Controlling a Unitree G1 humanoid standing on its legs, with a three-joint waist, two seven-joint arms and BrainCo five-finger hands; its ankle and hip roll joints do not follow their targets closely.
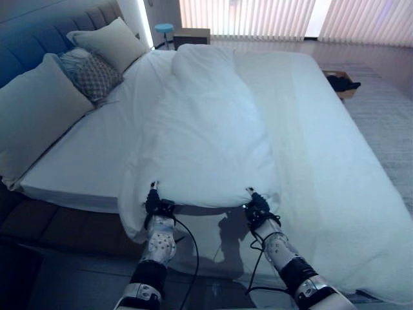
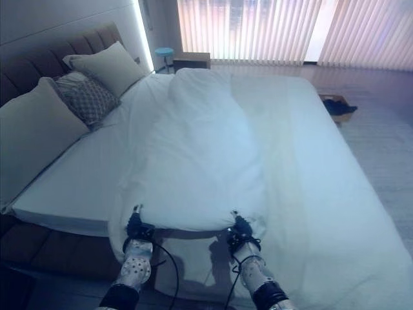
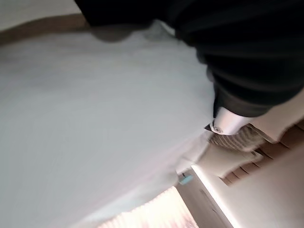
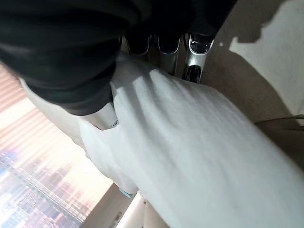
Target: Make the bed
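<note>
This is a bedroom in a home or hotel-like room. A wide bed (image 1: 335,168) with a white sheet takes up most of the space, and a bunched white duvet (image 1: 206,135) lies along its middle. At the bed's head edge stands a brown padded, channelled headboard (image 1: 39,32), with plain cream pillows (image 1: 32,116) and a grey patterned cushion (image 1: 93,76) leaning against it. Pale vertical blinds (image 1: 258,16) cover a lit window along the far wall. Near the bed's far head corner stand a small round blue stool (image 1: 164,29) and a low dark wooden cabinet (image 1: 191,35). Grey carpet (image 1: 384,110) covers the floor beside the bed.
</note>
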